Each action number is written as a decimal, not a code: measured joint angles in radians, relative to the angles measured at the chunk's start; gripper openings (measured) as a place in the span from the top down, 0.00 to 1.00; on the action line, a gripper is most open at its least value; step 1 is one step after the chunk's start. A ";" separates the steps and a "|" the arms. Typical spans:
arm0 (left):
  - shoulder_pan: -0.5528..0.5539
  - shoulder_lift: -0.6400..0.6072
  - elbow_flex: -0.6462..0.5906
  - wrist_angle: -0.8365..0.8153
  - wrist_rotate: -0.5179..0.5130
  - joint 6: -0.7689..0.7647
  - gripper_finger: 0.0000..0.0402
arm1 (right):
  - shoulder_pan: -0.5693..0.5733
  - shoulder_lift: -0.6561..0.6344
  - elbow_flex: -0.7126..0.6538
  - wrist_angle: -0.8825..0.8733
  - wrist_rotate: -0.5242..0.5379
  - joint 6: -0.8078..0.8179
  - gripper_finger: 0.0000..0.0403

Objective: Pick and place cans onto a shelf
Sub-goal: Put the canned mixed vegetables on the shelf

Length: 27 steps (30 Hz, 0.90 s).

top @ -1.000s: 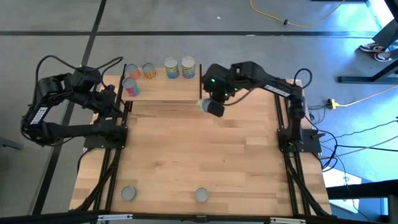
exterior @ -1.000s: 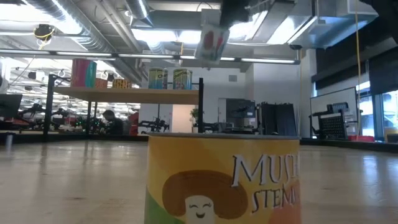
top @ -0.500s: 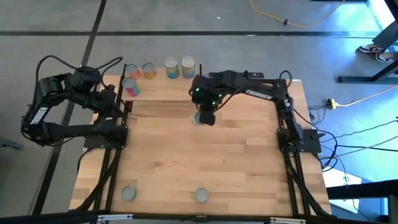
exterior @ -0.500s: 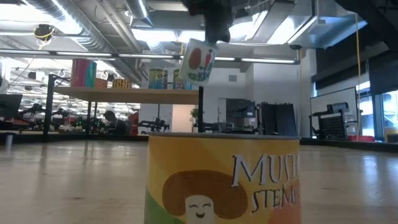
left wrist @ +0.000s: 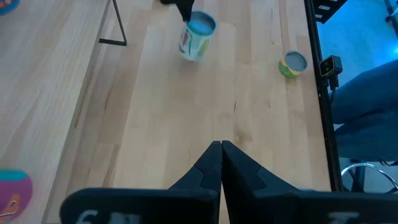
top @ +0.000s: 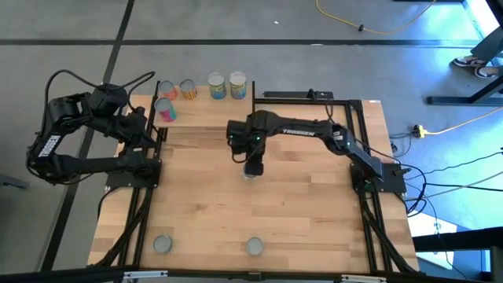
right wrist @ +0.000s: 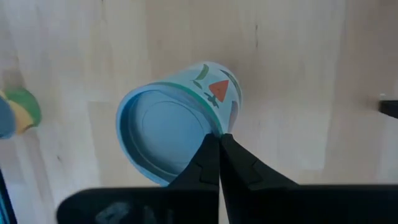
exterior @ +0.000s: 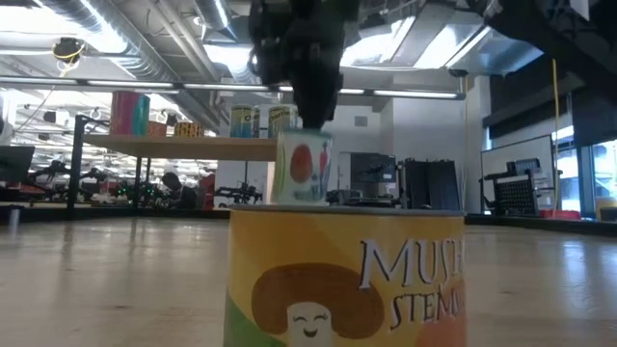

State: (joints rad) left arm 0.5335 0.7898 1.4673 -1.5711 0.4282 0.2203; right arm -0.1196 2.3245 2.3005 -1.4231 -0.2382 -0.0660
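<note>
My right gripper (top: 251,161) is shut on a cream can with green and red marks (right wrist: 180,130) over the middle of the table; the can also shows in the low view (exterior: 302,166) and the left wrist view (left wrist: 198,37). The light-wood shelf (top: 208,116) with black uprights stands at the table's far edge. Several cans stand on its board (exterior: 193,146): a pink one (top: 165,110), an orange one (top: 188,89) and two yellow-green ones (top: 226,86). My left gripper (left wrist: 221,146) is shut and empty at the table's left side. My right gripper pinches the cream can's top rim (right wrist: 214,132) between its two fingers, at one side of the round lid. The fingers come from above, pointing down. The can hangs below them, nearly upright; the near can hides its base, so I cannot tell whether it touches the table.
Two cans stand near the table's near edge (top: 163,244) (top: 254,247); the yellow mushroom can (exterior: 347,280) fills the low view's foreground. Bare wood lies between the shelf and these cans.
My right gripper has gone down and toward the table's left and near edges, away from the shelf's right upright, still shut on the cream can. The can hung tilted at about the height of the cans on the shelf before; now it hangs nearly upright, below the board's level.
</note>
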 joint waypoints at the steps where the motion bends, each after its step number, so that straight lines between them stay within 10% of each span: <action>1: 0.000 0.000 0.000 0.000 0.000 0.000 1.00 | 0.000 0.014 0.000 0.000 0.000 -0.005 1.00; 27: 0.000 0.000 0.000 0.000 -0.183 -0.088 1.00 | 0.001 0.073 0.000 0.003 0.000 -0.018 0.93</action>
State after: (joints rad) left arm 0.5333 0.7898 1.4673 -1.5707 0.2451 0.1326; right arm -0.1184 2.3978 2.3001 -1.4197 -0.2382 -0.0836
